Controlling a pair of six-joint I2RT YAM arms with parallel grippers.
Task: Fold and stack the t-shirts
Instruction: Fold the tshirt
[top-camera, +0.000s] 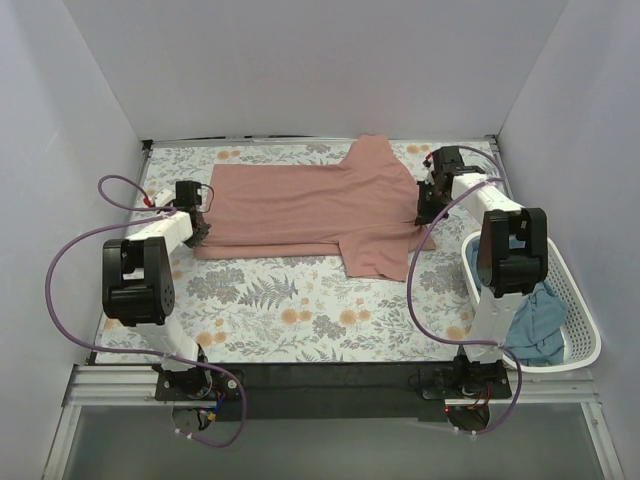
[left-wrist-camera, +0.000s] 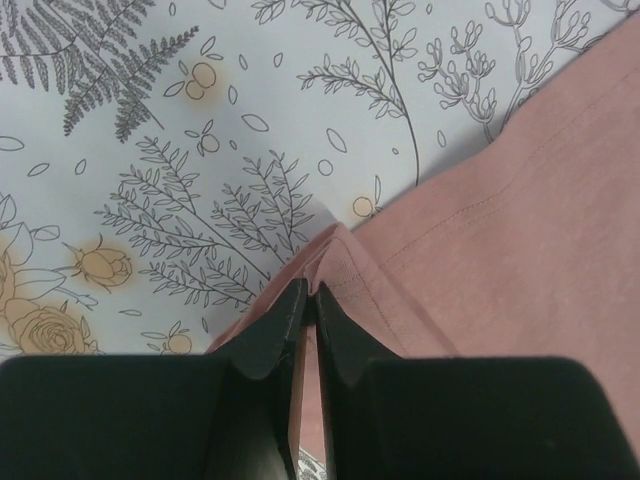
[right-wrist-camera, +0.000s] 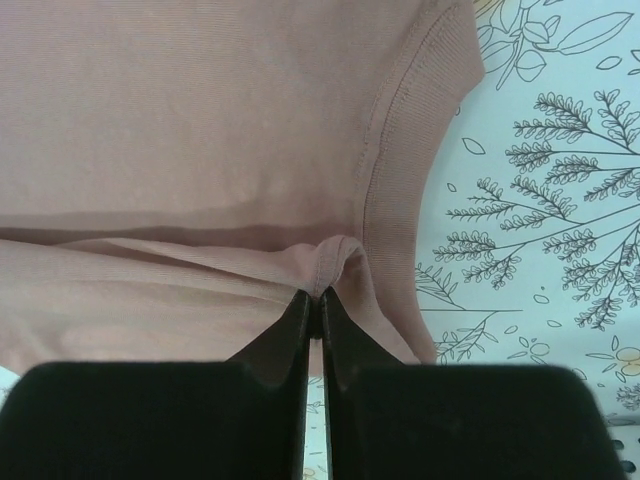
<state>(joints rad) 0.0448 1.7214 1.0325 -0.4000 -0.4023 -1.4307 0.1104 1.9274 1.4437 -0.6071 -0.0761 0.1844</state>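
Observation:
The dusty-pink t-shirt (top-camera: 310, 205) lies spread across the back of the floral cloth, folded lengthwise, one sleeve pointing back and one forward. My left gripper (top-camera: 197, 228) is shut on the shirt's left hem corner (left-wrist-camera: 335, 255), its black fingers (left-wrist-camera: 275, 335) pinching a raised fold. At the shirt's right end my right gripper (top-camera: 428, 205) is shut on the fabric beside the ribbed collar (right-wrist-camera: 400, 150), a small pucker (right-wrist-camera: 335, 255) caught between the tips. A teal-blue t-shirt (top-camera: 538, 325) lies bunched in the basket, partly hidden by my right arm.
The white slotted basket (top-camera: 585, 310) stands at the right table edge, next to my right arm. The floral cloth (top-camera: 300, 310) covers the table in front of the shirt. White walls enclose the back and both sides.

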